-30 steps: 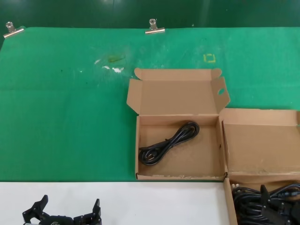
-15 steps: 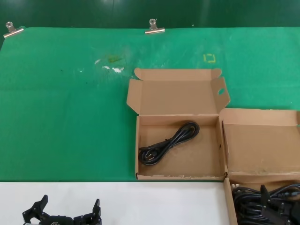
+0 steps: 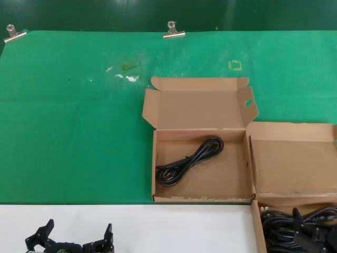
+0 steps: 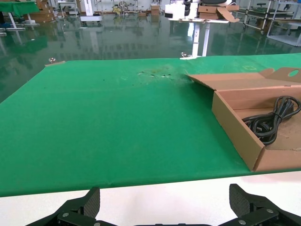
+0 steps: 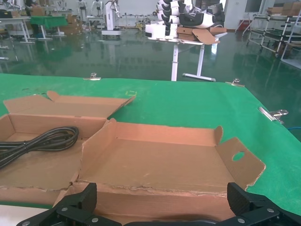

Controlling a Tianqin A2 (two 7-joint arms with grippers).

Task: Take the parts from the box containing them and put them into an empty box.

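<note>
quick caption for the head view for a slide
One coiled cable lies in the middle open box; the right hand hovers over the cable-filled box, and the left hand waits open.

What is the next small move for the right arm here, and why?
Probably lower the right tool into the pile of cables and close on one bundle. It sits open right over them in the source box, holding nothing, and the middle box has only one cable so far. The left tool waits near the table edge.

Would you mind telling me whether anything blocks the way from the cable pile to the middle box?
Nothing visible does: only the box walls lie between the cable pile and the middle box, whose lid is open.
</note>
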